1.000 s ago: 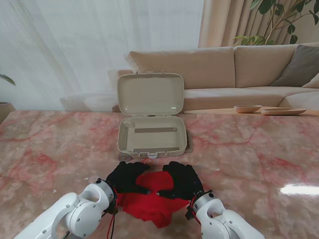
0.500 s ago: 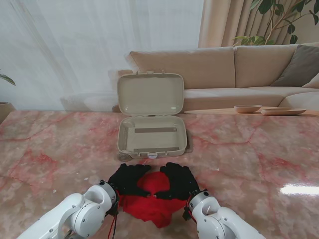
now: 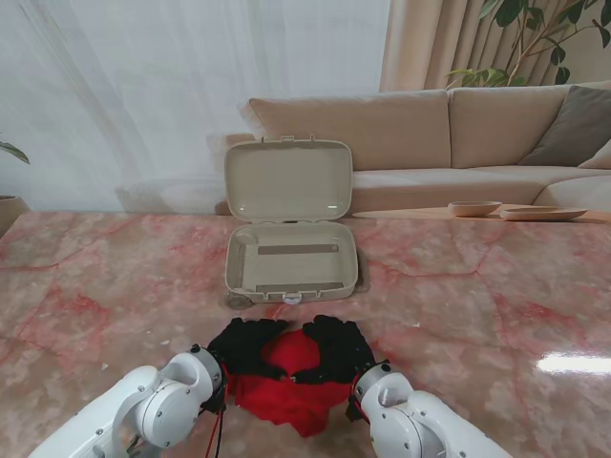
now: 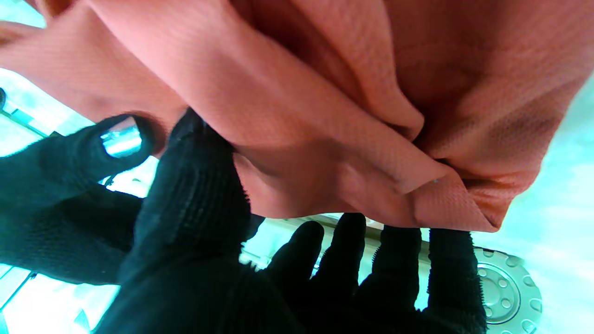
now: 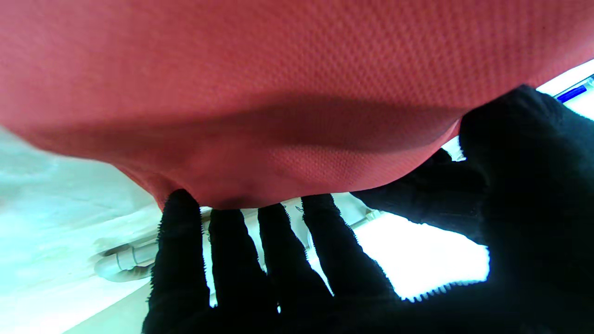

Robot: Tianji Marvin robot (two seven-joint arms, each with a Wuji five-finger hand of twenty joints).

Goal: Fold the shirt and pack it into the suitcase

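A bunched red shirt (image 3: 286, 386) lies on the pink marble table (image 3: 477, 305), close in front of me. My left hand (image 3: 246, 345) and right hand (image 3: 334, 348), both in black gloves, press on its far part from either side, and a red bulge rises between them. In the left wrist view the thumb and fingers (image 4: 195, 222) close against folds of the shirt (image 4: 325, 93). The right wrist view shows fingers (image 5: 274, 260) and thumb touching the shirt (image 5: 278, 69). The beige suitcase (image 3: 291, 258) lies open just beyond the hands, with its lid (image 3: 288, 181) standing upright.
A suitcase wheel (image 4: 506, 292) shows near the left fingertips. A beige sofa (image 3: 458, 134) stands behind the table. A wooden bowl (image 3: 474, 208) and a flat tray (image 3: 542, 214) sit at the far right. A bright glare spot (image 3: 573, 364) lies on the marble.
Both hands have moved down a little and closer together. The shirt bulges more between them, while its near tip stays in place.
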